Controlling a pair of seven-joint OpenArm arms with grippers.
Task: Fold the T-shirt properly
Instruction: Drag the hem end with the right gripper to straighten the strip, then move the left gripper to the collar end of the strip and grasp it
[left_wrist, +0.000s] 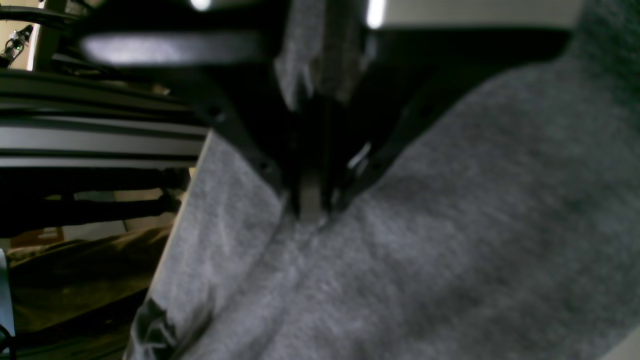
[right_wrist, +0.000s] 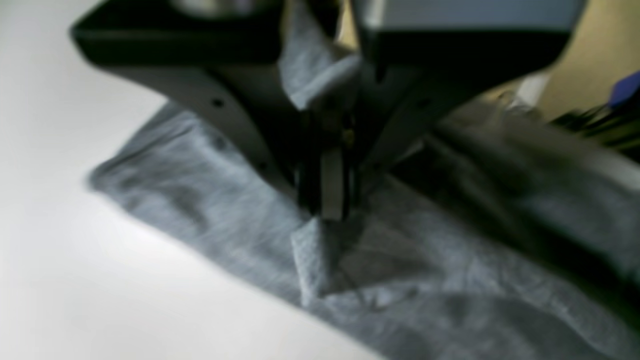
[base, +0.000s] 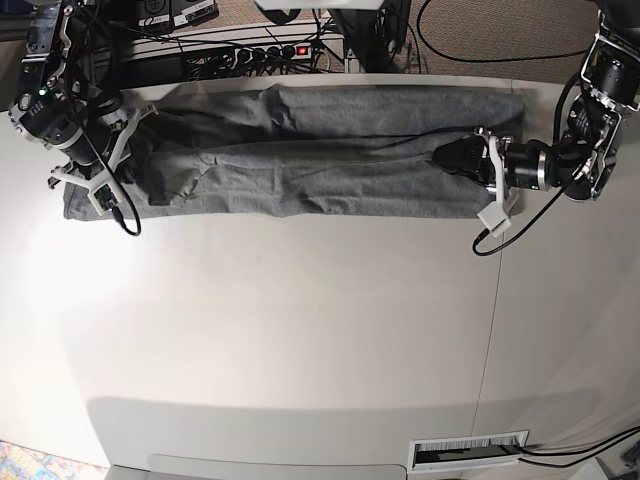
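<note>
Both wrist views: cloth pinched, base: T-shirt (base: 300, 160) spread

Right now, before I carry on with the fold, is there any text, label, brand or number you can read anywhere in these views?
None can be read.
T-shirt: plain grey, no print or tag showing in any view.
Devices at the back edge of the table: too small to tell whether they carry any marking.
Slotted white strip at the near edge: fine dark marks, too small to read.
Both wrist views: blurred, no lettering visible.
</note>
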